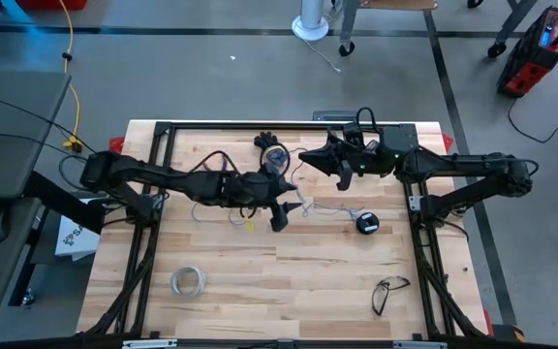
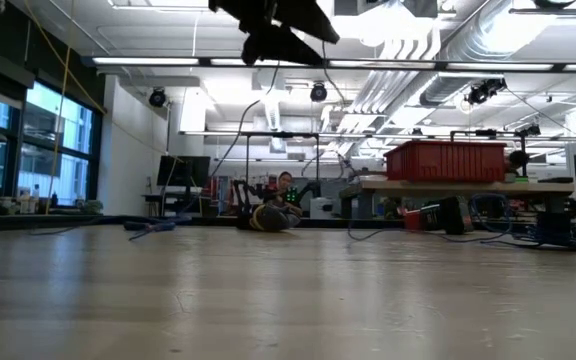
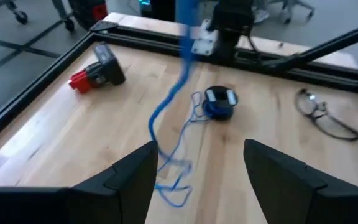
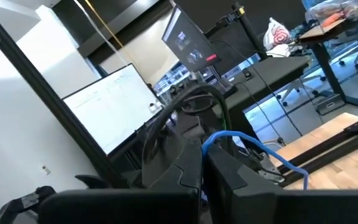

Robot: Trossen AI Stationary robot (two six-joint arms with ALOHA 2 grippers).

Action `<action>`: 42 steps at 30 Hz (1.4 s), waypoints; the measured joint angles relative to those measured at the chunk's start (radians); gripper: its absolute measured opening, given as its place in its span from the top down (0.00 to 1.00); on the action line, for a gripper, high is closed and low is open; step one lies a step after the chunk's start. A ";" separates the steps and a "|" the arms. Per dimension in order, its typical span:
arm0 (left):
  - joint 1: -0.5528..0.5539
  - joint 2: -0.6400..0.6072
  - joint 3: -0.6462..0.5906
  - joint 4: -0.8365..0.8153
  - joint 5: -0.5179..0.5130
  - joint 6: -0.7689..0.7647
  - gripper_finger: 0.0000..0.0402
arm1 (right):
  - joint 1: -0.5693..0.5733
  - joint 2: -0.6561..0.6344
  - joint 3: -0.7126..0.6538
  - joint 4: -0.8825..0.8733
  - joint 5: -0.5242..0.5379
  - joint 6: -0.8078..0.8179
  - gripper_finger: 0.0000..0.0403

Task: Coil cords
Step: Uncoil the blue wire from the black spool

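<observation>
Top view: we see the left gripper (image 1: 281, 215) near the table's (image 1: 289, 291) middle, jaws spread wide and holding nothing. The thin blue wire (image 3: 166, 118) hangs down ahead of those jaws and piles in loose loops on the wood just in front of them (touching neither finger, as far as we can tell). Its dark spool (image 1: 367, 223) lies beyond, toward the right edge. The right gripper (image 1: 343, 171) is raised near the far edge, jaws closed on the wire (image 4: 253, 149). Glasses (image 1: 387, 291) lie by the near right corner, a tape ring (image 1: 188, 281) near the near left corner.
</observation>
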 joint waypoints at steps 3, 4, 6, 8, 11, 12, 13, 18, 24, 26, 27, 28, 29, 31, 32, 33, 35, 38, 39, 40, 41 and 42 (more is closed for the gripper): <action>-0.001 -0.003 0.003 0.005 -0.040 -0.018 0.44 | 0.000 0.000 0.000 0.001 -0.006 0.000 1.00; -0.001 -0.003 0.003 0.006 -0.047 -0.017 0.45 | 0.000 0.000 0.000 0.001 -0.006 0.000 1.00; -0.001 0.000 0.003 0.008 -0.053 -0.007 0.50 | 0.000 0.000 0.000 0.001 -0.009 0.000 1.00; -0.001 0.000 0.003 0.009 -0.053 0.002 0.55 | 0.000 0.000 0.000 0.001 -0.009 0.000 1.00; 0.007 0.009 0.004 0.014 -0.053 0.008 0.62 | 0.000 0.000 0.000 0.001 -0.009 0.000 1.00; 0.007 0.013 0.003 0.011 -0.053 0.008 0.63 | 0.000 0.000 0.000 0.002 -0.009 0.000 1.00; 0.008 0.020 0.003 0.017 -0.053 0.009 0.65 | 0.000 0.000 0.000 0.004 -0.009 0.000 1.00; 0.007 0.021 0.002 0.028 -0.049 0.009 0.82 | 0.000 0.000 0.000 0.005 -0.010 0.000 1.00; 0.011 0.011 0.003 0.017 -0.048 -0.024 0.99 | 0.000 -0.001 0.000 0.005 -0.025 0.000 1.00; 0.013 -0.006 0.003 -0.022 -0.024 -0.043 0.99 | 0.000 -0.006 0.000 0.004 -0.022 0.013 1.00; 0.013 -0.022 0.008 -0.050 -0.008 -0.063 0.99 | 0.000 -0.009 0.000 0.005 -0.007 0.032 1.00; 0.013 -0.041 0.019 -0.084 0.008 -0.077 0.99 | 0.000 -0.015 0.000 0.003 0.007 0.050 0.99; 0.011 -0.066 0.033 -0.113 0.021 -0.080 0.99 | -0.002 -0.018 0.000 0.004 0.024 0.060 0.99; 0.002 -0.125 0.056 -0.164 0.024 -0.079 1.00 | -0.010 -0.034 0.000 -0.007 0.026 0.054 0.95; 0.002 -0.158 0.065 -0.193 0.022 -0.079 1.00 | -0.016 -0.042 0.000 -0.019 0.025 0.049 0.92; 0.001 -0.189 0.072 -0.217 0.016 -0.079 1.00 | -0.024 -0.054 0.000 -0.038 0.020 0.039 0.88; 0.002 -0.255 0.081 -0.262 -0.004 -0.079 1.00 | -0.042 -0.077 0.000 -0.076 0.023 0.011 0.80; 0.010 -0.351 0.083 -0.295 -0.049 -0.079 1.00 | -0.051 -0.107 0.000 -0.091 0.061 -0.044 0.66; 0.016 -0.380 0.084 -0.300 -0.059 -0.080 1.00 | -0.051 -0.115 0.000 -0.090 0.070 -0.081 0.62; 0.022 -0.401 0.084 -0.305 -0.071 -0.082 1.00 | -0.051 -0.123 0.000 -0.097 0.070 -0.126 0.59; 0.029 -0.420 0.084 -0.305 -0.080 -0.095 1.00 | -0.049 -0.129 0.000 -0.106 0.068 -0.168 0.56; 0.035 -0.438 0.083 -0.306 -0.083 -0.115 1.00 | -0.044 -0.139 0.000 -0.125 0.060 -0.204 0.53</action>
